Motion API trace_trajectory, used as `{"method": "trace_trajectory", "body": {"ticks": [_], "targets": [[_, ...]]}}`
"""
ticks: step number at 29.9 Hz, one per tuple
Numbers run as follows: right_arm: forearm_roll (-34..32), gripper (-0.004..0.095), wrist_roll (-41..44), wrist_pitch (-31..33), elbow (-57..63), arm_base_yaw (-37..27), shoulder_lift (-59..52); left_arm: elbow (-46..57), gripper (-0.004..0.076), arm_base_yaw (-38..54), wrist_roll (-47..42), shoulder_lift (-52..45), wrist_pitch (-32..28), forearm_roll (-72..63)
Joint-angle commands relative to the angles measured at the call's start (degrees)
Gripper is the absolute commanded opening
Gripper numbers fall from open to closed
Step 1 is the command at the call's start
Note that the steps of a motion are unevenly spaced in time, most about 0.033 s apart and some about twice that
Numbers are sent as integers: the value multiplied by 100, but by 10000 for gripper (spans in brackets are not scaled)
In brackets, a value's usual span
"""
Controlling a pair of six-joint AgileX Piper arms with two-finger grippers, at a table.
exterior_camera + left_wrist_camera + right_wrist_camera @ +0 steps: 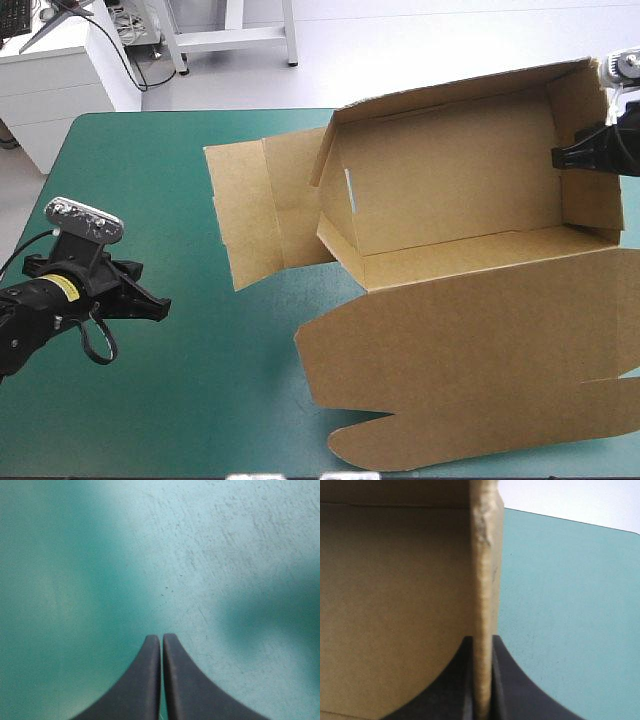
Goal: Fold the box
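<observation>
Nearest the robot, the lid of the box hangs in the air above the cover, spreading toward the near edge on the table's right half. Left of it and well apart, the left gripper hovers over bare cover with its fingers pressed together and nothing between them. Its wrist view shows only teal-green ahead, so it seems parked out of the way rather than working. Beyond the lid the box is held up in the air as an open tray with its walls raised. At the tray's right end the right gripper pinches the end wall, one finger inside and one outside, the board clamped between them. I judge this grip serves to hold the box up and carry it. On the tray's left side a flap juts outward, held up off the cover.
</observation>
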Motion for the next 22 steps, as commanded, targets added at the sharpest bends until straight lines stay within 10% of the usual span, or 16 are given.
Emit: {"method": "trace_trajectory", "body": {"ticks": [1, 7, 22], "targets": [[527, -19, -92, 31, -67, -56, -284, -136, 18, 108, -64, 137, -392, 62], [769, -19, -105, 31, -54, -56, -283, -136, 18, 897, 323, 500, -582, -544], [1291, -19, -105, 31, -41, -36, -283, 1000, 17, 3190, 4915, 1451, -623, -6246]]}}
